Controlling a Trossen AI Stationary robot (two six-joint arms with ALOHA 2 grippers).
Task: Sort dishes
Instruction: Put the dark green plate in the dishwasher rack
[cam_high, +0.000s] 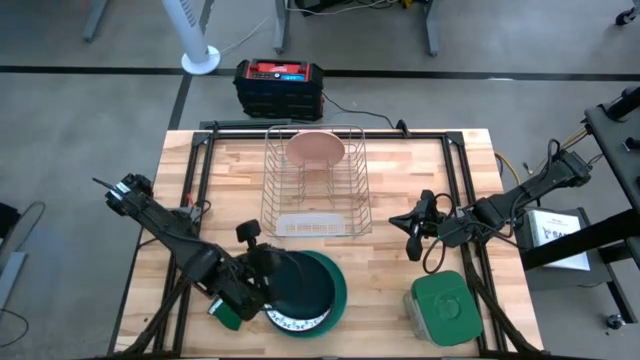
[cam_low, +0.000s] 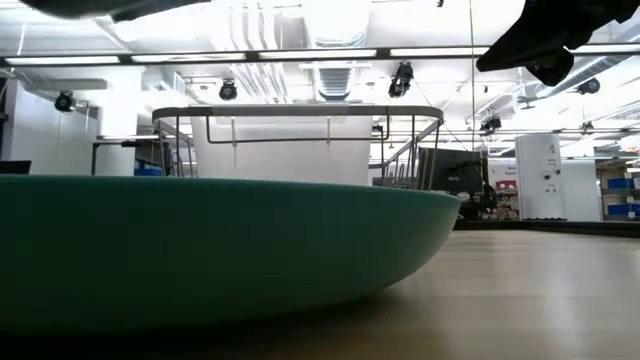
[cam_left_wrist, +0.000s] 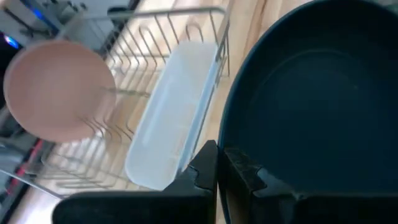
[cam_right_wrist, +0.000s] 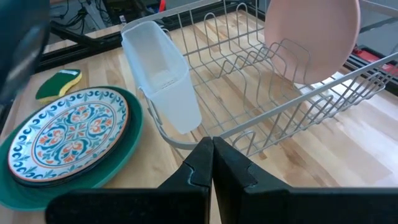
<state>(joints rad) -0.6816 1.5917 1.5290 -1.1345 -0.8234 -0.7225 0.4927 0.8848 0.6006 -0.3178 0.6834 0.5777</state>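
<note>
My left gripper (cam_high: 260, 277) is shut on the dark teal plate (cam_high: 300, 285) over the stack near the table's near edge. Below it, the white ornamented plate (cam_right_wrist: 68, 134) lies on the bright teal-green plate (cam_right_wrist: 127, 146). The teal-green plate's wall (cam_low: 200, 250) fills the low view's foreground. The salmon-pink plate (cam_high: 315, 148) stands on edge between the wires at the far end of the dish rack (cam_high: 315, 185). My right gripper (cam_right_wrist: 213, 158) is shut and empty, and it hovers right of the rack (cam_high: 413, 240). My left gripper pinches the dark teal plate at its rim (cam_left_wrist: 229, 144) on the side toward the table's left. One finger (cam_left_wrist: 202, 171) is outside the rim and the other (cam_left_wrist: 252, 177) over the plate's hollow. The plate is held above the stack, and the ornamented plate beneath lies uncovered in the right wrist view.
A white cutlery holder (cam_right_wrist: 163, 78) hangs on the rack's near side. A green-and-yellow sponge (cam_right_wrist: 59, 84) lies left of the stack. A square green-lidded container (cam_high: 445, 305) sits at the near right. Bare wood (cam_high: 400, 160) shows right of the rack. A black-red box (cam_high: 278, 85) stands beyond the far edge.
</note>
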